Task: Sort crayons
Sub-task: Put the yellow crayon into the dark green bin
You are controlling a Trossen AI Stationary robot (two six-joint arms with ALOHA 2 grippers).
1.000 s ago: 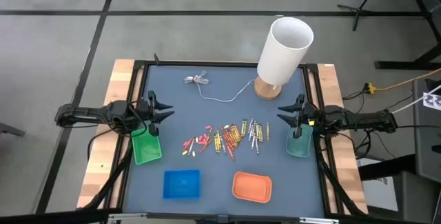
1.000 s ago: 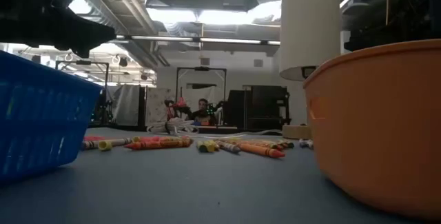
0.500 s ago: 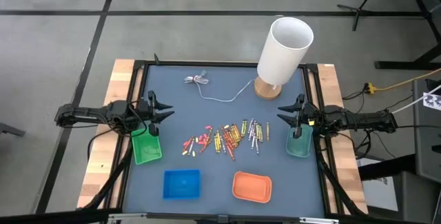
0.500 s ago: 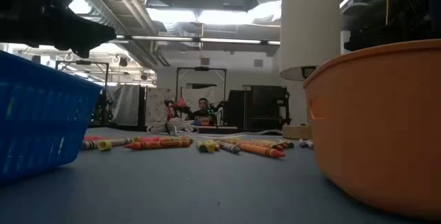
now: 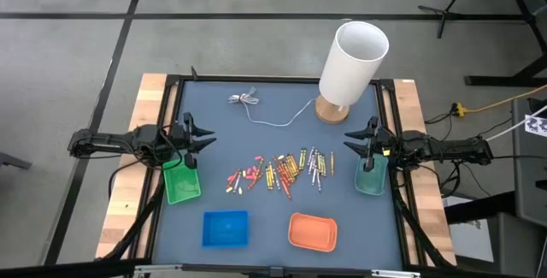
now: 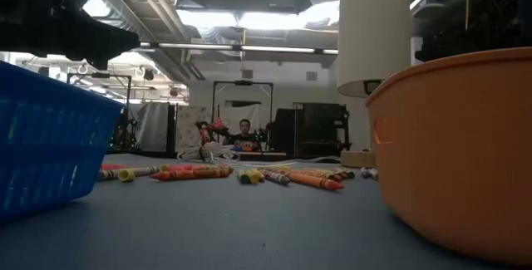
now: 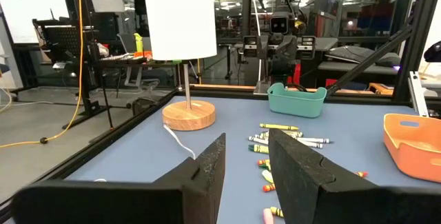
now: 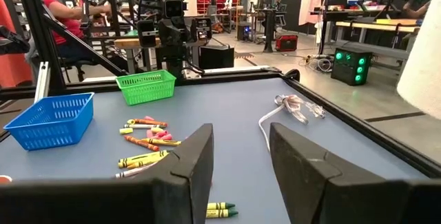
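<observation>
Crayons (image 5: 278, 170) are light, stiff, thin sticks, likely waxy and paper-wrapped, so they should roll and skid if nudged, and could snap if squeezed hard. Best guess: pinch one at mid-length, across the stick, taking an outlier at the edge of the pile first.

They lie loose in a scatter mid-bench, reds and pinks to the left, oranges and yellows in the middle, greys to the right.

Left hand (image 5: 203, 139) sits at the left edge, above the green tray (image 5: 182, 181), fingers parted, holding nothing. Right hand (image 5: 350, 141) sits at the right edge by the teal tray (image 5: 370, 178), fingers parted, also empty. Pile lies between the two hands, well apart from both.
</observation>
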